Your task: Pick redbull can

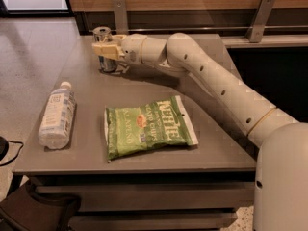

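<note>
Gripper [107, 49] at the redbull can [102, 32]
Can upright at the table's [216, 148] far edge (clamped or not, cannot tell)

Chip bag [149, 126]: "Kettle", "Jalapeño". Claw [107, 51] at redbull can [102, 33].

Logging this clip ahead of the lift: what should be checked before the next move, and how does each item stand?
1. redbull can upright on the table, near its far edge: ok.
2. gripper at the can, level with its body: ok.
3. Secure hold on the can: cannot tell.
4. water bottle lying well apart from the can: ok.
5. chip bag flat, apart from the can: ok.
</note>
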